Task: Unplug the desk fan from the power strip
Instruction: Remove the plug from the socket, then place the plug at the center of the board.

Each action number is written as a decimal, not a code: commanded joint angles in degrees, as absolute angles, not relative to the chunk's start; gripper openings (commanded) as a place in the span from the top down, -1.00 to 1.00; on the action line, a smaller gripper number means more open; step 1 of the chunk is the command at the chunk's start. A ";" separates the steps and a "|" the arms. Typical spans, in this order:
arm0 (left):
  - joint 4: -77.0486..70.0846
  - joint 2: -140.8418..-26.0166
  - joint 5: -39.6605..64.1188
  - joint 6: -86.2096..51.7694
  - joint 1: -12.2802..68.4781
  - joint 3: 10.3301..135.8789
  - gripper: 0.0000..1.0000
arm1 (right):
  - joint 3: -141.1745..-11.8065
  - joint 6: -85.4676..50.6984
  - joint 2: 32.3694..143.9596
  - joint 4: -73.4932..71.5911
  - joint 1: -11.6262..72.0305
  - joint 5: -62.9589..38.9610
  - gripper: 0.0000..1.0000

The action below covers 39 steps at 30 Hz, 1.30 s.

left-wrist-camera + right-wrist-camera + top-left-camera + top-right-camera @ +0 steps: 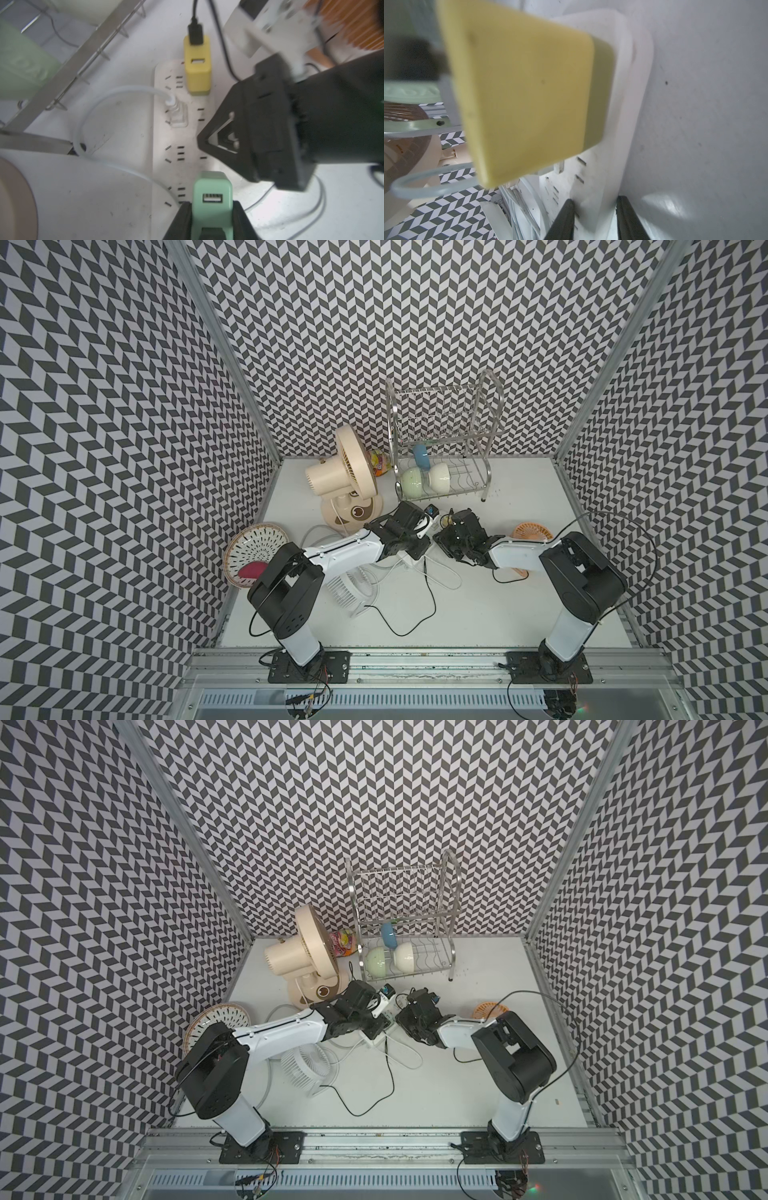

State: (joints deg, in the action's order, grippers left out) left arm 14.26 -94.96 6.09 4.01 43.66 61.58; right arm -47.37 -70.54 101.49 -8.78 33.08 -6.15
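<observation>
Top views: left arm (340, 549) and right arm (519, 553) both reached to mid tabletop (519, 614), wrists almost touching over the power strip (389, 1013). Strip lay flat, just in front of the beige fan (353, 466) and dish rack (444, 485), mostly hidden under the wrists.

Left wrist: left gripper (211, 205) sat at the near end of the strip, jaws pinching a mint-green adapter (212, 191) that was unplugged, held up above the strip; its visible USB port was empty. Further along were a white plug (177, 116) with a pale cord, then a yellow adapter (198, 72) with a black USB cable (195, 35) in it. Right gripper (209, 141) was at the strip's long edge, mid-length.

Right wrist: right gripper's jaws were part open, one finger on either side of the strip's edge. The yellow adapter filled much of the frame's upper left, blurred.
</observation>
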 commanded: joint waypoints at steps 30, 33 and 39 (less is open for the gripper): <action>3.53 -78.20 25.30 7.60 40.39 49.61 0.71 | -41.04 -49.31 70.50 -5.91 32.83 0.05 -0.54; 2.94 -80.11 24.34 8.67 41.77 50.32 0.71 | -42.04 -46.98 64.12 0.46 32.38 7.88 -0.58; 0.84 -86.17 22.95 10.47 49.39 54.44 0.71 | -40.48 -42.67 48.46 5.95 30.09 19.41 -0.57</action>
State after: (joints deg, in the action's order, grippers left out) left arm 4.38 -83.85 22.63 8.58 46.17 51.35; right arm -41.08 -46.52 53.34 2.74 30.89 11.35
